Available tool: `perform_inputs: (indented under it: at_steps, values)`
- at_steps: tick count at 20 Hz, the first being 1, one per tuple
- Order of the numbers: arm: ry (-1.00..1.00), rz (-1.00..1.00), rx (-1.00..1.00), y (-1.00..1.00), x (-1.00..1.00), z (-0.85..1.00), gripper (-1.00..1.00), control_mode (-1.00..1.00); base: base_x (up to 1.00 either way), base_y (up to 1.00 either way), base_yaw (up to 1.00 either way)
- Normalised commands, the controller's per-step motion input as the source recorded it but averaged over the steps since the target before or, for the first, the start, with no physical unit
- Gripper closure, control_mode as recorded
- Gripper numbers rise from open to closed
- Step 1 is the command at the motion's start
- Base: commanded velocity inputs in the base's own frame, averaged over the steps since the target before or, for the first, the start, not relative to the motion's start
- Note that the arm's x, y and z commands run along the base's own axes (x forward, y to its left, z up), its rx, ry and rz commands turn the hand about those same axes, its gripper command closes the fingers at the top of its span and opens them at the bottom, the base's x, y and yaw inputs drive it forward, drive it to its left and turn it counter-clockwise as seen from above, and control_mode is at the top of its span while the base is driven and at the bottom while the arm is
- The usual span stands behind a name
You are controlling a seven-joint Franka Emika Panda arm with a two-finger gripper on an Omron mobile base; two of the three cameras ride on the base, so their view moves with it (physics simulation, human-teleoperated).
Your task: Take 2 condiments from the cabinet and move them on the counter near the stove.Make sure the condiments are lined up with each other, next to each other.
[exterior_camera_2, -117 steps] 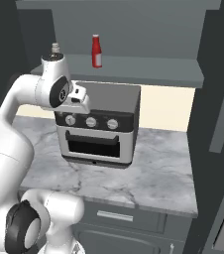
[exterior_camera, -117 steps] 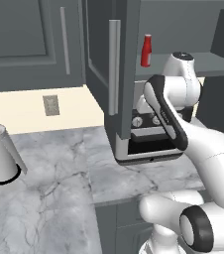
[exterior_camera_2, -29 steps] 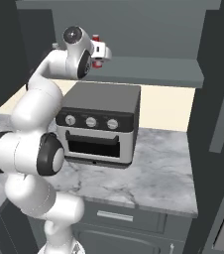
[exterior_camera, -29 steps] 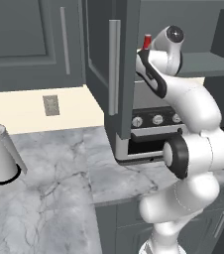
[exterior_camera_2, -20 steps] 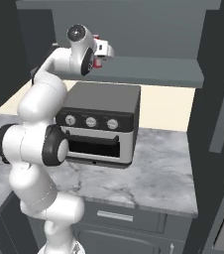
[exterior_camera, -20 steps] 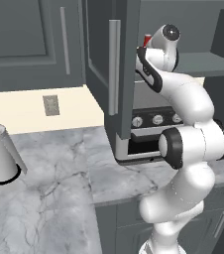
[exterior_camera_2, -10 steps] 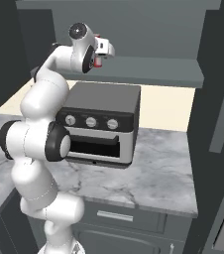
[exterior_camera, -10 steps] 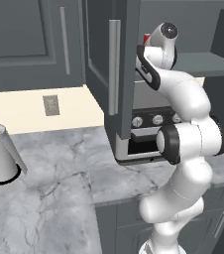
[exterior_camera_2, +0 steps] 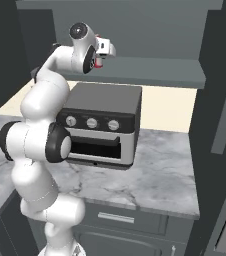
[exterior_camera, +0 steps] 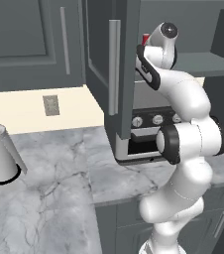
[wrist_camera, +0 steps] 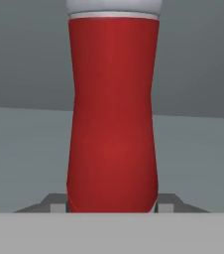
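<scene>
A slim red squeeze bottle (wrist_camera: 111,124) with a white cap stands upright on the grey shelf of the open cabinet (exterior_camera: 104,54). It is one of the condiments. My gripper (wrist_camera: 111,206) reaches into the cabinet at shelf height. Its two fingertips (wrist_camera: 57,206) press against the bottle's lower sides. From the right base view the bottle (exterior_camera_2: 99,63) peeks out red behind the white hand, and in the left base view its top (exterior_camera: 145,38) shows beside the wrist. The marble counter (exterior_camera: 49,168) lies below. The stove is out of view.
A steel toaster oven (exterior_camera_2: 102,122) sits on the counter right under the shelf (exterior_camera_2: 150,75). The open cabinet door with its silver bar handle (exterior_camera: 114,67) hangs left of the arm. A white paper-towel roll (exterior_camera: 0,156) stands at the counter's far left.
The fingers have closed in on the red bottle's sides. The arm has stayed almost where it was, reaching into the cabinet.
</scene>
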Motion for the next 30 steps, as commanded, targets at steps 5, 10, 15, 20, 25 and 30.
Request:
perform_inputs:
  at_steps: [5,10,15,20,25,30]
  values:
    - [-0.01,0.0,0.0,0.0,-0.1,0.0,1.0,-1.0,0.0,0.0,0.0]
    - [-0.12,0.0,0.0,0.0,-0.92,0.0,1.0,-1.0,0.0,0.0,0.0]
    - [-0.1,0.0,0.0,0.0,-1.0,0.0,1.0,-1.0,0.0,0.0,0.0]
    - [-0.02,0.0,0.0,0.0,-1.0,0.09,1.0,-1.0,0.0,0.0,0.0]
    - [0.0,0.0,0.0,0.0,-1.0,0.0,1.0,-1.0,0.0,0.0,0.0]
    - [0.01,0.0,0.0,0.0,-1.0,0.0,1.0,-1.0,0.0,0.0,0.0]
